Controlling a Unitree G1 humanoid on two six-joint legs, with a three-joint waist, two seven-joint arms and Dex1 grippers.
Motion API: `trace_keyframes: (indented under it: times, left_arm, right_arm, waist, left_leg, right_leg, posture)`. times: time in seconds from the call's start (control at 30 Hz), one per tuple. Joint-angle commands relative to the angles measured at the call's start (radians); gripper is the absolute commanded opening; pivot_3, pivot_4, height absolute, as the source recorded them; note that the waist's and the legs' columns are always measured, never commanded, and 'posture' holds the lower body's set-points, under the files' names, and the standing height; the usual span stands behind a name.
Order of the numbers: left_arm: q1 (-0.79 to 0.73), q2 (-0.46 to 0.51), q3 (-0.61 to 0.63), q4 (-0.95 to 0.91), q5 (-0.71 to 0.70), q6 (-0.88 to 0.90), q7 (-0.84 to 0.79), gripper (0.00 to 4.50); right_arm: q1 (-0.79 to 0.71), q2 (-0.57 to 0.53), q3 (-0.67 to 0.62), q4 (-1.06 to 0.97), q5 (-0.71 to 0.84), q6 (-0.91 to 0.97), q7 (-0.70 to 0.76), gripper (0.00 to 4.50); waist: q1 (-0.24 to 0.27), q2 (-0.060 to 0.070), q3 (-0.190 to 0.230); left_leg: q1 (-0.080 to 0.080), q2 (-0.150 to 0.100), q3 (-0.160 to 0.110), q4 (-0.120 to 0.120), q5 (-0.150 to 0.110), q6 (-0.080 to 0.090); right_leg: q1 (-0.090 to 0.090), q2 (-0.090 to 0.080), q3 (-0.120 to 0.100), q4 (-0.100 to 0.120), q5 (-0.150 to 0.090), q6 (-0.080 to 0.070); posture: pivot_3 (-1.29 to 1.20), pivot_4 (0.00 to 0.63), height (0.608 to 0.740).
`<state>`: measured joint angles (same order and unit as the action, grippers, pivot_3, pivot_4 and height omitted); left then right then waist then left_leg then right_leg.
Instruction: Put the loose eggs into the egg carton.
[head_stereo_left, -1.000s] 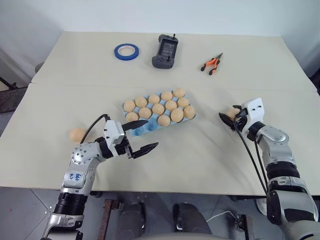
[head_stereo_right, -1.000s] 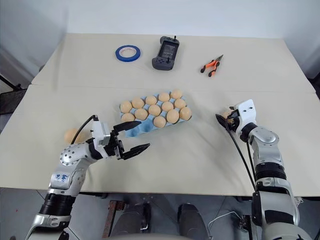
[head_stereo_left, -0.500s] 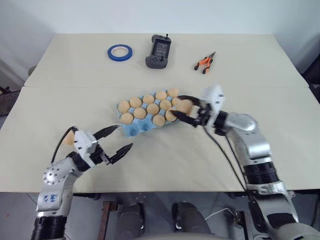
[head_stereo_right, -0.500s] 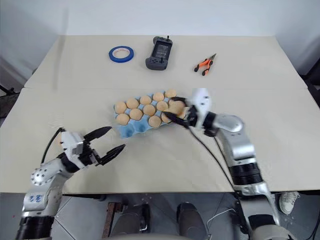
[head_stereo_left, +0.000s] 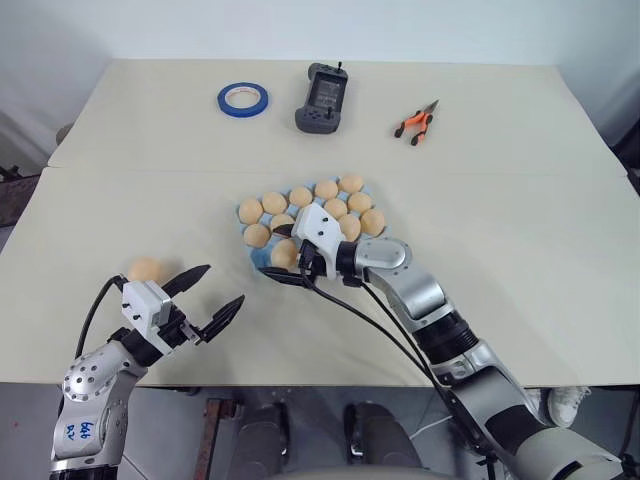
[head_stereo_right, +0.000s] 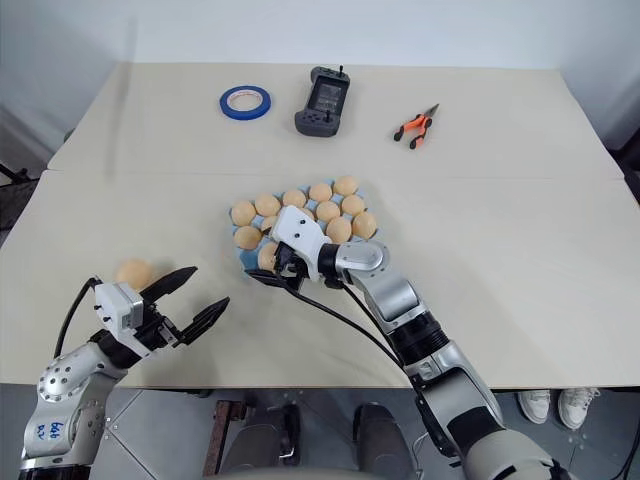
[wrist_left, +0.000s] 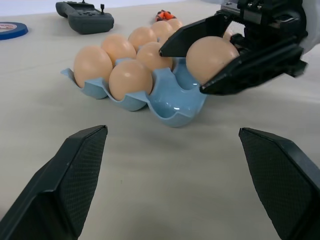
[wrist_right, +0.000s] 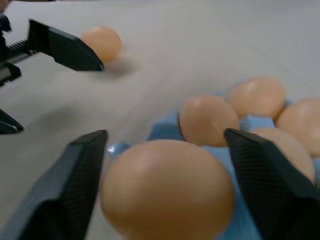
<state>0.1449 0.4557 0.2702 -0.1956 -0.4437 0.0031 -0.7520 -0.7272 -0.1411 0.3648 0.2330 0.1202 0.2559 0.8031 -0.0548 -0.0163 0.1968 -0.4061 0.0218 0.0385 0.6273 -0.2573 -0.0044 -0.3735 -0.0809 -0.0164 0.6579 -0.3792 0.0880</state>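
- My right gripper (head_stereo_left: 278, 254) bracketed an egg (wrist_left: 212, 57) over the egg carton (wrist_left: 172, 102), centre frame; gripping or freed, I couldn't tell
- Best seat it fully, then withdraw straight up
- My left gripper (head_stereo_left: 222, 284) gaped empty beside a loose egg (head_stereo_left: 145, 268), lower left

You faced a pale beige table (head_stereo_left: 520, 180) with a seam running across it from the left edge to the right, set against a plain white wall (head_stereo_left: 300, 25). Grey floor (head_stereo_left: 30, 420) showed below the near edge, and soft, even light fell over the tabletop.
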Motion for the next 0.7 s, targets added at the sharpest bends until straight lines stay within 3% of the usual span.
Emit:
trace_keyframes:
  times: [0.03, 0.23, 0.33, 0.5, 0.7]
  left_arm:
    - [0.021, -0.002, 0.024, -0.057, -0.017, -0.018, 0.012, 4.50]
    - [0.020, 0.000, 0.022, -0.057, -0.020, -0.016, 0.013, 4.50]
    - [0.021, 0.000, 0.023, -0.055, -0.021, -0.018, 0.010, 4.50]
    - [0.045, 0.006, 0.057, -0.057, -0.024, -0.026, 0.015, 4.50]
    - [0.113, -0.003, 0.160, -0.052, -0.017, -0.041, 0.062, 4.50]
  right_arm:
    - [-0.022, -0.002, -0.045, -0.010, 0.003, -0.041, -0.006, 4.46]
    - [-0.013, -0.030, -0.114, -0.091, 0.044, -0.026, 0.005, 4.46]
    - [0.036, -0.066, -0.140, -0.198, 0.110, -0.060, 0.085, 4.46]
    - [0.176, -0.212, -0.256, -0.304, 0.219, -0.125, 0.214, 4.46]
    - [0.335, -0.397, -0.378, -0.198, 0.276, -0.301, 0.407, 4.46]
  waist:
    - [-0.003, 0.000, 0.000]
    - [-0.001, 0.000, 0.000]
    - [-0.001, 0.000, 0.000]
    - [0.007, 0.000, 0.000]
    - [0.013, -0.001, 0.000]
  left_leg:
    - [0.000, 0.000, 0.001, 0.000, 0.000, 0.000]
    - [0.000, 0.001, 0.001, 0.001, 0.000, 0.000]
    - [0.000, 0.001, 0.001, 0.001, 0.000, 0.000]
    - [0.000, 0.001, 0.001, 0.001, -0.001, 0.001]
    - [0.001, 0.001, 0.002, 0.001, -0.001, 0.002]
  right_leg:
    - [0.000, 0.000, 0.000, 0.000, 0.000, 0.000]
    - [0.000, 0.001, 0.000, 0.001, 0.000, 0.000]
    - [0.000, 0.001, 0.000, 0.001, 0.000, 0.000]
    - [0.001, 0.001, 0.000, -0.001, 0.000, 0.000]
    - [0.005, 0.001, 0.000, -0.007, 0.000, 0.000]
  posture:
    - [0.00, 0.150, 0.740]
    - [0.00, 0.150, 0.740]
    - [0.00, 0.150, 0.740]
    - [0.00, 0.150, 0.740]
    - [0.00, 0.150, 0.740]
